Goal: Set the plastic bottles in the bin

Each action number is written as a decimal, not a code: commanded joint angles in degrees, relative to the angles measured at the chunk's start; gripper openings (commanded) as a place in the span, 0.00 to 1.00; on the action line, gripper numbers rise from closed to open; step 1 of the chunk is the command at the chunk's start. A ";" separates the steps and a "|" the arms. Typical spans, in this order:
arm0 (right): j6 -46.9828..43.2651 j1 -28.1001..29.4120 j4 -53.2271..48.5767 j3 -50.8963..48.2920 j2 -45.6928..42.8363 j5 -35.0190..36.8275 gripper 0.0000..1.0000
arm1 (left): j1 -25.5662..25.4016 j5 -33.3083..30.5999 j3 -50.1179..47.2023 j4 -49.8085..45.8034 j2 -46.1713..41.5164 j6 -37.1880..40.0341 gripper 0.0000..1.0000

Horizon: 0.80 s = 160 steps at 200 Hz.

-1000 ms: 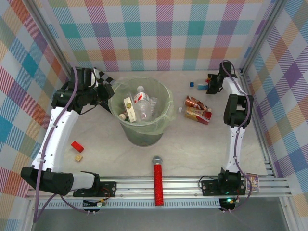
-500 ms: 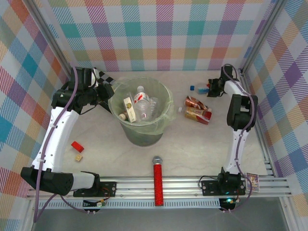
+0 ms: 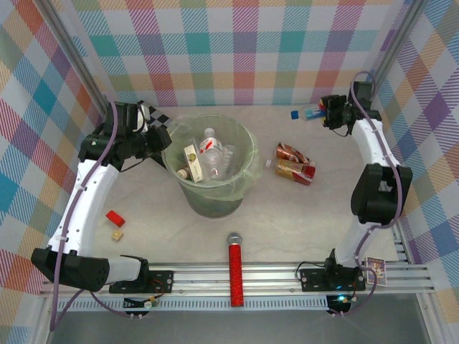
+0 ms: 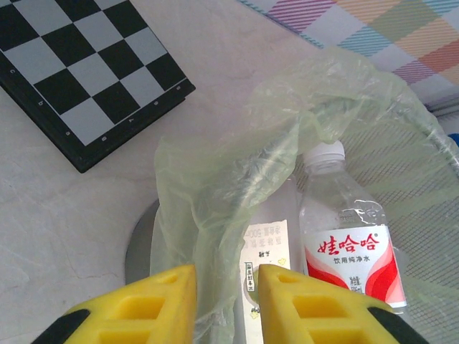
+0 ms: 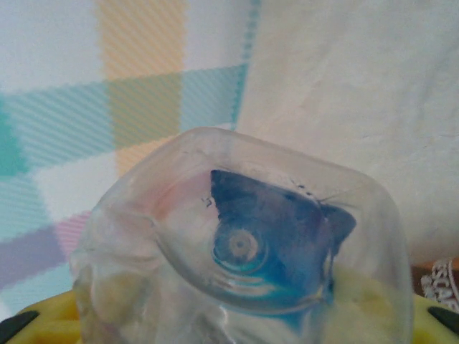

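A blurred clear plastic bottle with a blue label [image 5: 244, 251] is hiding most of the yellow fingers [image 5: 39, 319] behind it and running off the bottom edge. The black-and-grey checkerboard [image 4: 79, 72] is being cropped at the left wrist view's top-left corner.

Robot lab cell: plaid cloth walls [image 3: 237, 50], aluminium rail [image 3: 272, 274].

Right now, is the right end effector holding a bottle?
Yes, the right wrist view shows a clear, blue-marked bottle clamped in the right end effector.
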 commanded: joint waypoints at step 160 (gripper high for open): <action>-55.60 44.77 -33.93 28.11 -6.27 17.16 0.29 | -0.99 1.93 -6.22 2.02 -1.54 2.41 0.15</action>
